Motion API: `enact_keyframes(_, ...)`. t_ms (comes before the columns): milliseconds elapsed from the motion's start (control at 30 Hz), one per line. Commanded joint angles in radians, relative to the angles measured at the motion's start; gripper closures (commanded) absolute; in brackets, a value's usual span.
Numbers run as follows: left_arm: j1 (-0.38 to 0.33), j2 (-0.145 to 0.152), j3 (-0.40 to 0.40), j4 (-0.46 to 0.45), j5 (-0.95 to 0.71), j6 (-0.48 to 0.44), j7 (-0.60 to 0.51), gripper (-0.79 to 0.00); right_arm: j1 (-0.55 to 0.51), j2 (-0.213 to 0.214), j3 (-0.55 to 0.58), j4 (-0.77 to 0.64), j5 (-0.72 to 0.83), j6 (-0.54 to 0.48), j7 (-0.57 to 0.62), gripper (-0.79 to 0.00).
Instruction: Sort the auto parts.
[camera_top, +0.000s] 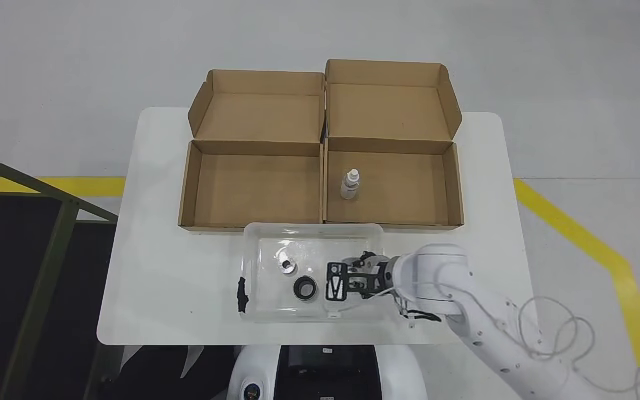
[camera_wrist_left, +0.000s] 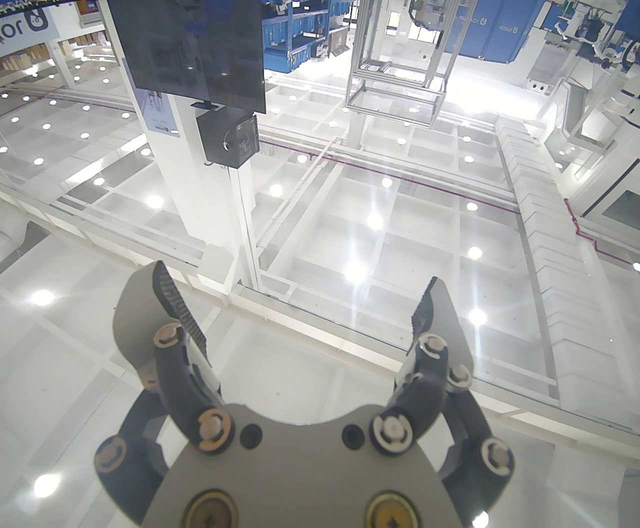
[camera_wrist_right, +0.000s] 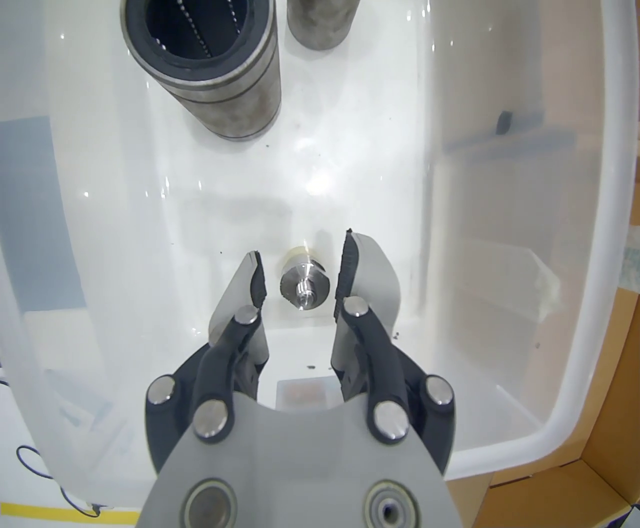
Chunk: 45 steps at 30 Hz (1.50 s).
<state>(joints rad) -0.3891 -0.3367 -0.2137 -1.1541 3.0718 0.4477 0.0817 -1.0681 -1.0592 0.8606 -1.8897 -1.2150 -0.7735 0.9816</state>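
Note:
A clear plastic bin (camera_top: 315, 228) stands at the table's front with the auto parts in it. My right gripper (camera_wrist_right: 302, 254) is down inside the bin (camera_wrist_right: 575, 250), open, with a small shiny metal part (camera_wrist_right: 304, 289) standing between its fingers, apart from both pads. In the top view the right gripper (camera_top: 338, 281) is at the bin's right half. A ringed linear bearing (camera_wrist_right: 215, 75) (camera_top: 305, 289) and a smaller grey cylinder (camera_wrist_right: 322, 22) (camera_top: 286, 264) stand farther in. My left gripper (camera_wrist_left: 297, 280) is open, empty, and faces the ceiling.
Two open cardboard boxes sit behind the bin: the left box (camera_top: 250, 187) and the right box (camera_top: 410, 190), which has a small white part (camera_top: 349, 183) in it. A small black piece (camera_top: 241, 294) lies by the bin's left outer wall.

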Motion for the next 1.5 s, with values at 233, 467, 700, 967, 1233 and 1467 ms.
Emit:
enact_keyframes(233,0.0,0.0,0.0,0.0,0.0,0.0,0.0,-0.785,0.014,0.001,-0.007,-0.042,0.02,0.0,0.036,0.0)
enact_keyframes(467,0.0,0.0,0.0,0.0,0.0,0.0,0.0,-0.785,0.008,0.009,0.01,-0.093,0.035,-0.009,0.029,0.0)
enact_keyframes(700,0.0,0.0,0.0,0.0,0.0,0.0,0.0,-0.785,0.0,0.017,0.045,-0.134,0.057,-0.023,-0.03,0.0)
enact_keyframes(967,0.0,0.0,0.0,0.0,0.0,0.0,0.0,-0.785,0.006,0.025,0.103,-0.145,0.093,-0.032,-0.146,0.0)
enact_keyframes(1233,0.0,0.0,0.0,0.0,0.0,0.0,0.0,-0.785,-0.01,0.038,0.194,-0.187,0.133,-0.04,-0.26,0.0)
enact_keyframes(1467,0.0,0.0,0.0,0.0,0.0,0.0,0.0,-0.785,-0.023,0.049,0.267,-0.25,0.152,-0.054,-0.332,0.0)
